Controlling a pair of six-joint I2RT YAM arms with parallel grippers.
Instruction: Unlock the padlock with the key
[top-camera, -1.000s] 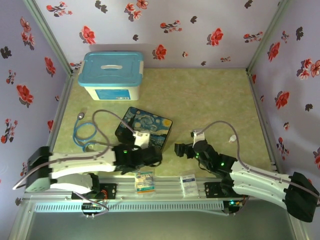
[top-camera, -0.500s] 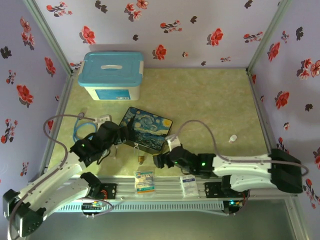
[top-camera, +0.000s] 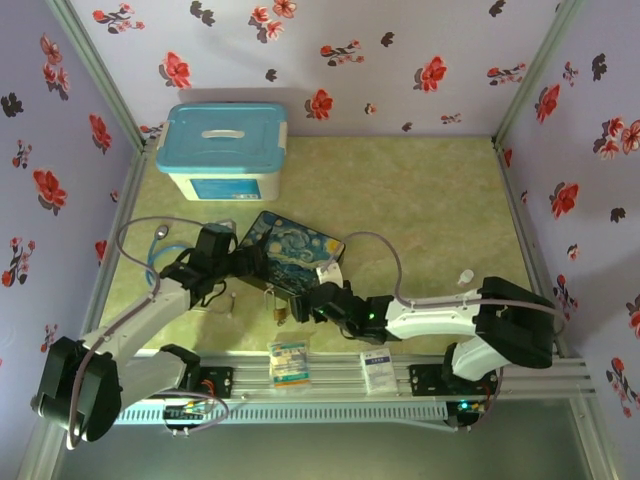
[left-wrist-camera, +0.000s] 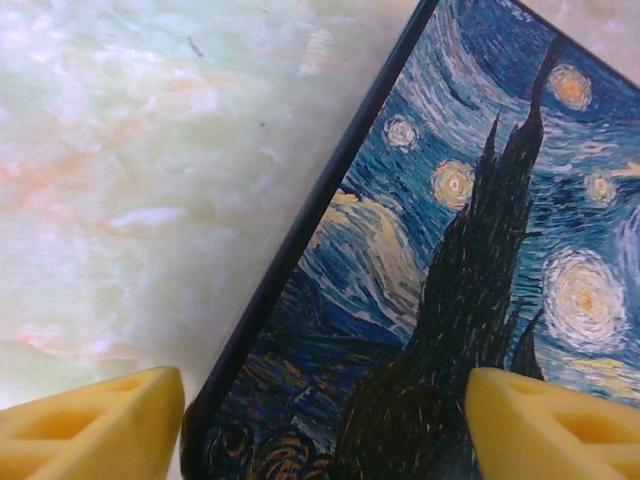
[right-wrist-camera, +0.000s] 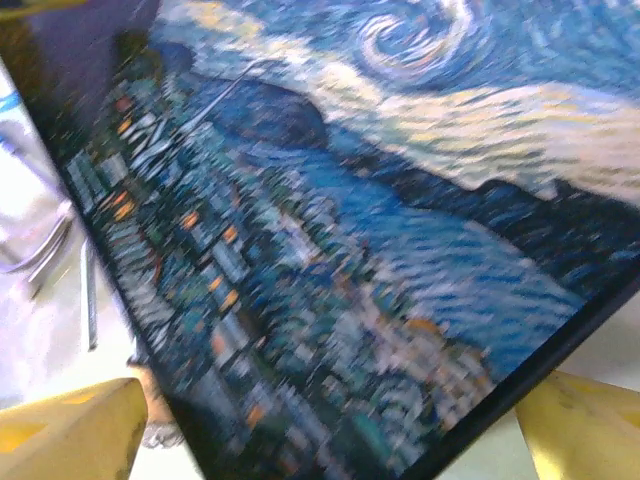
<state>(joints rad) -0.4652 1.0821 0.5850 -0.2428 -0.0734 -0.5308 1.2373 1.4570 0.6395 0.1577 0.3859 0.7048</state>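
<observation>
My left gripper (left-wrist-camera: 325, 425) open astride the edge of the flat starry-night painted box (top-camera: 298, 250), my right gripper (right-wrist-camera: 330, 430) open over its corner, small brass-yellow padlock (top-camera: 281, 314) at the box's near side, just beside my right gripper

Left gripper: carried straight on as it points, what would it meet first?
Probably the painted box: the left gripper, jaws open, points at the lid near its dark edge, though the gap is hard to judge.
</observation>
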